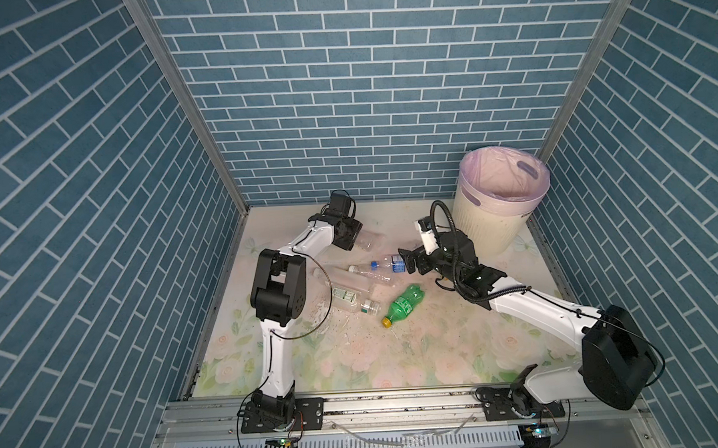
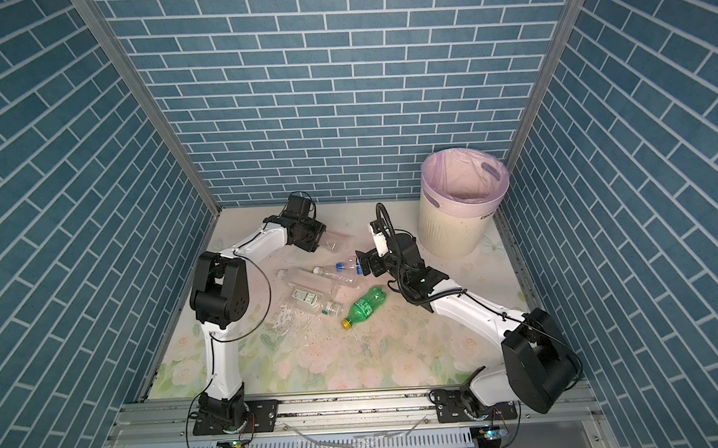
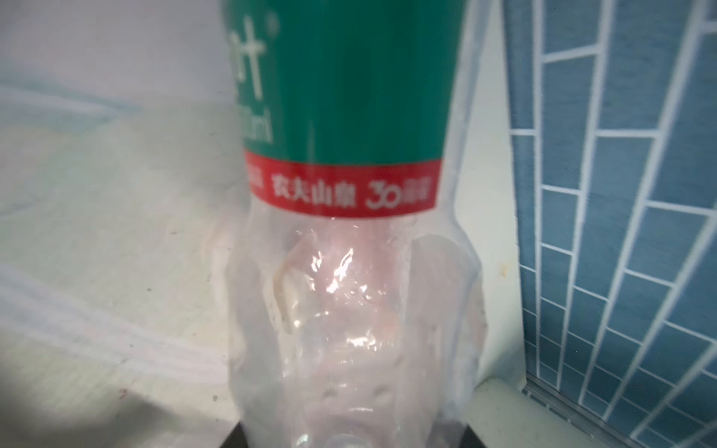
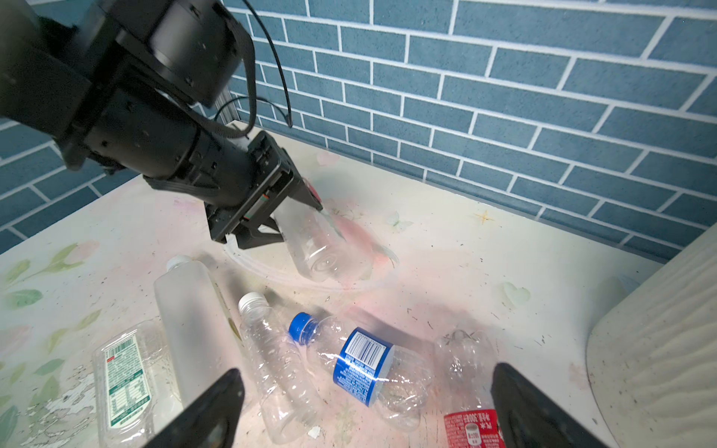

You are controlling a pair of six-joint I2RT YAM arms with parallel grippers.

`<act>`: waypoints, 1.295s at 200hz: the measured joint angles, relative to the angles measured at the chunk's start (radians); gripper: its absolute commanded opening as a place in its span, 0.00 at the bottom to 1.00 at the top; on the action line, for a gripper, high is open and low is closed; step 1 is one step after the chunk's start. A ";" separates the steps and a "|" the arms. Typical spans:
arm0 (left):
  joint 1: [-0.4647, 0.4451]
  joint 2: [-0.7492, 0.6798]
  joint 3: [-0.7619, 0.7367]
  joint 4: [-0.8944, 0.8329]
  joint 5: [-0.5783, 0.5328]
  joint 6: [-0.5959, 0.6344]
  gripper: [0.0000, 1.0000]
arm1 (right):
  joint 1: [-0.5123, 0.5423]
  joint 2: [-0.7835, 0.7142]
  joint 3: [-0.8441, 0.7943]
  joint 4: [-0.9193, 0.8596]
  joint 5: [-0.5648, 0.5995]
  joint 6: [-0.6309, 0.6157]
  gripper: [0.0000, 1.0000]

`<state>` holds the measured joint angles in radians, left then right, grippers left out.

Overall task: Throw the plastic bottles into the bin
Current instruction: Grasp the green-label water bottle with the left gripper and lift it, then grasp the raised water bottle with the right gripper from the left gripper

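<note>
Up close, clear bottle [image 3: 349,279] mostly hides left jaws.

The floral tabletop [image 1: 355,358] (scuffed, speckled) bears the bin [image 1: 486,227], a green bottle [image 1: 403,304] and several clear bottles [image 1: 372,276].

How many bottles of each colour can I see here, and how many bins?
Clear bottles: 5 (green-and-red-labelled one, unlabelled one, blue-labelled one, red-labelled one, flat green-and-white-labelled one)
Frosted bottle: 1
Green bottle: 1
Bin: 1
Total: 8 things, 7 of them bottles
</note>
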<state>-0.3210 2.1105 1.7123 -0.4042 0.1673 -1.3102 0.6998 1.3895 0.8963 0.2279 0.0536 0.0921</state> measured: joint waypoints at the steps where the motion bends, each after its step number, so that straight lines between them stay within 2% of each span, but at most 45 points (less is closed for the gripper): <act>1: 0.000 -0.002 0.000 0.002 0.001 0.003 0.52 | 0.000 0.000 0.000 0.000 0.000 0.000 0.99; 51: 0.001 -0.092 -0.060 0.139 0.108 0.111 0.52 | 0.000 0.000 0.008 -0.030 -0.020 0.010 0.99; 90: -0.004 -0.103 -0.105 0.222 0.215 0.176 0.52 | -0.006 -0.002 0.080 -0.129 -0.058 0.076 0.99; 114: -0.013 -0.170 -0.147 0.246 0.264 0.241 0.52 | -0.013 -0.005 0.143 -0.165 -0.088 0.124 0.99; 167: -0.051 -0.375 -0.244 0.367 0.354 0.338 0.53 | -0.037 0.039 0.211 -0.139 -0.139 0.220 0.99; 197: -0.073 -0.416 -0.254 0.370 0.377 0.406 0.53 | -0.045 0.084 0.219 -0.106 -0.181 0.273 0.99; 259: -0.079 -0.451 -0.348 0.406 0.404 0.427 0.53 | -0.046 0.095 0.226 -0.010 -0.221 0.338 0.98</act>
<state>-0.3996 1.6596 1.3647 0.0017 0.5709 -0.8829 0.6540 1.4841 1.1225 0.2176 -0.1677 0.4305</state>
